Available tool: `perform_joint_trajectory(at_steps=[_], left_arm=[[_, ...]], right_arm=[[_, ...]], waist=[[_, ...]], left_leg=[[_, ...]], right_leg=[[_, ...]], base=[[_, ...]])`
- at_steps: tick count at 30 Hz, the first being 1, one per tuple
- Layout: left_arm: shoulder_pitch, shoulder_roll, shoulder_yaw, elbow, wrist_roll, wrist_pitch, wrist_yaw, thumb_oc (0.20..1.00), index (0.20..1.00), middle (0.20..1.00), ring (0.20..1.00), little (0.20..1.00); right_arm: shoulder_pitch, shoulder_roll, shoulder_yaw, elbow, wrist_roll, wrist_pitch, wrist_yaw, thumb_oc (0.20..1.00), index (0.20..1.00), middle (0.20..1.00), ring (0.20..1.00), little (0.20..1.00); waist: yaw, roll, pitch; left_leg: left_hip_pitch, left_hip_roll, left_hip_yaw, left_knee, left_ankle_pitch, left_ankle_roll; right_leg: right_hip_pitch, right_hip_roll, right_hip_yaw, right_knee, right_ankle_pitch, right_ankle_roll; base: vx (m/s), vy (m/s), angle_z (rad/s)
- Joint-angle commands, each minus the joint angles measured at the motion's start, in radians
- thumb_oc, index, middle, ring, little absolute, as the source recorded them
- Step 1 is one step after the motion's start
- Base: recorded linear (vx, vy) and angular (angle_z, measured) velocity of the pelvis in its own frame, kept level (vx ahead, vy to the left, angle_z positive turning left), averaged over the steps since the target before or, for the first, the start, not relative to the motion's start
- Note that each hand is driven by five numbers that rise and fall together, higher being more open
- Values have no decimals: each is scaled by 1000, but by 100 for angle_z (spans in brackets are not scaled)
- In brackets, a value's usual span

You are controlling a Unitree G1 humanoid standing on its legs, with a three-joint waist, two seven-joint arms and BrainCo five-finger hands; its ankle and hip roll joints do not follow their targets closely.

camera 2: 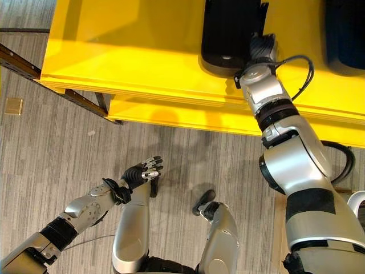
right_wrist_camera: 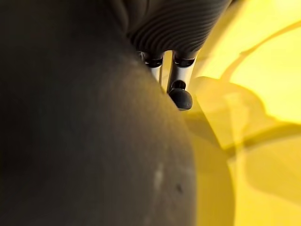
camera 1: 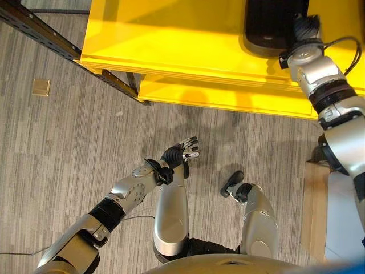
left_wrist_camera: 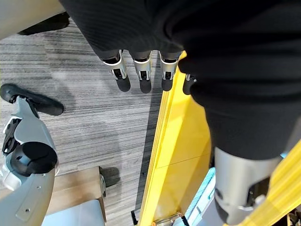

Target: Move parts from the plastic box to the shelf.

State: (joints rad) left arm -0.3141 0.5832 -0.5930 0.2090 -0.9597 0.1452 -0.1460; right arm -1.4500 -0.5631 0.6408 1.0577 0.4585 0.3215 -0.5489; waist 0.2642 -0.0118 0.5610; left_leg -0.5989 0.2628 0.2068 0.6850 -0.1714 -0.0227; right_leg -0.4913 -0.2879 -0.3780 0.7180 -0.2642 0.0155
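Note:
A black rounded part (camera 1: 269,25) lies on the yellow shelf (camera 1: 171,45) near its front edge. My right hand (camera 1: 307,27) reaches over the shelf's front edge and rests against the part's right side. In the right wrist view the black part (right_wrist_camera: 84,122) sits close against the hand, with a dark-tipped finger (right_wrist_camera: 180,96) running alongside it over the yellow surface. The thumb is hidden behind the part. My left hand (camera 1: 178,154) hangs low over the grey floor with fingers (left_wrist_camera: 141,70) straight and nothing in it.
A second dark part (camera 2: 345,34) sits on the shelf further right. A dark metal rail (camera 1: 34,28) runs at the upper left. A wooden board (camera 1: 313,200) lies on the floor at right, and a small tan square (camera 1: 40,87) at left.

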Motion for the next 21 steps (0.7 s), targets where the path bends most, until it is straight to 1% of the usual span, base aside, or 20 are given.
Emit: perform_joint_trajectory(at_steps=[1,5,11,14,16,21], left_arm=[[22,4,-59,-107,-29,-21,-10,1000,1000,1000,1000,1000],[21,17,-69,-113,-40,-38,-28,1000,1000,1000,1000,1000],[19,51,-72,-143,-58,-19,-59,1000,1000,1000,1000,1000],[18,67,-75,-146,-75,-24,-65,1000,1000,1000,1000,1000],[23,77,-75,-162,-74,-16,-70,1000,1000,1000,1000,1000],[31,96,-71,-191,-71,-3,-82,1000,1000,1000,1000,1000]], right_arm=[[-139,-89,40,-7,-48,-25,-55,200,200,200,200,200],[-162,-99,69,21,-74,-12,-57,200,200,200,200,200],[-207,-101,114,51,-104,-6,-76,200,200,200,200,200],[-225,-100,130,52,-93,8,-96,200,200,200,200,200],[-231,-104,134,55,-102,14,-111,200,200,200,200,200],[-245,-117,149,60,-118,-1,-133,200,200,200,200,200]], waist=[[17,27,-41],[23,31,-41],[32,43,-41],[35,43,-41],[37,43,-41],[41,41,-41]], left_leg=[[41,12,-4,-66,-8,7],[15,9,-18,-56,-6,8],[-3,12,-31,-85,23,-2],[-12,15,-35,-97,37,-9],[-19,16,-41,-106,48,-15],[-34,22,-50,-118,65,-22]], right_leg=[[-23,-10,10,109,0,42],[-48,-4,12,136,-10,33],[-73,2,4,148,-16,26],[-83,7,-1,149,-17,23],[-91,12,-5,152,-19,20],[-104,21,-12,155,-20,17]], base=[[40,-37,1],[47,-61,3],[54,-70,3],[42,-79,0],[56,-86,-2],[51,-89,4]])
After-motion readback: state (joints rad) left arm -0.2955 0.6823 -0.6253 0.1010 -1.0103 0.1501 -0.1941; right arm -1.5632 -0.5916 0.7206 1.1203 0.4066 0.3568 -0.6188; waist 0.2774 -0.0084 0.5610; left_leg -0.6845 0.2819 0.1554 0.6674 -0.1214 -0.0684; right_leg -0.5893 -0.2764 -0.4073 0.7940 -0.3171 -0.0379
